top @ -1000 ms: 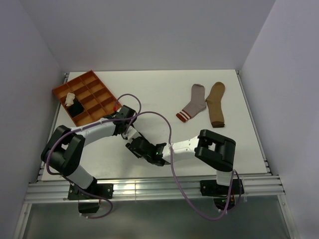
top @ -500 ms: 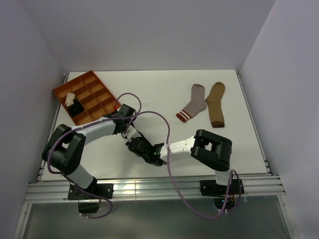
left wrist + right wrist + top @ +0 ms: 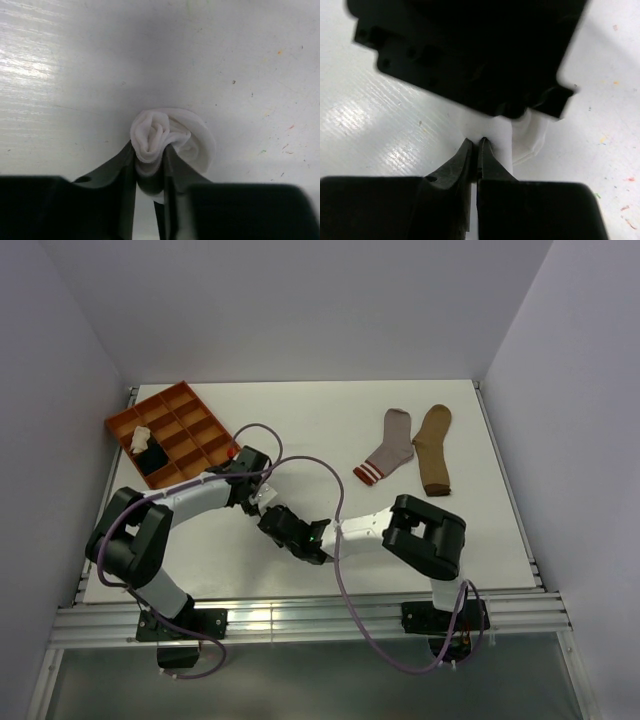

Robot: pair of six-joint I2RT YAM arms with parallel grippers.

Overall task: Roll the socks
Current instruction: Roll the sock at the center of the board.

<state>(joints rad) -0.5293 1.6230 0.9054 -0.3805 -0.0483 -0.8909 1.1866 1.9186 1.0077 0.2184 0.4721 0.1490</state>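
Observation:
A white sock [image 3: 172,131], rolled into a small bundle, lies on the white table with my left gripper [image 3: 150,150] slightly open on its near side. In the right wrist view my right gripper [image 3: 475,142] is shut, its tips pinched into the edge of the same white sock [image 3: 527,137], right under the left gripper's black body [image 3: 470,50]. From above, both grippers [image 3: 288,525] [image 3: 315,537] meet near the table's front middle and hide the sock. A grey sock with a red-striped cuff [image 3: 388,448] and a tan sock [image 3: 434,450] lie flat at the back right.
An orange compartment tray [image 3: 190,415] sits at the back left, holding a cream sock roll [image 3: 140,437] and a black sock [image 3: 155,460]. Purple cables loop over the arms. Walls stand close on three sides.
The right gripper has gone from open to shut at the white sock. Both grippers have shifted slightly away from the front edge.

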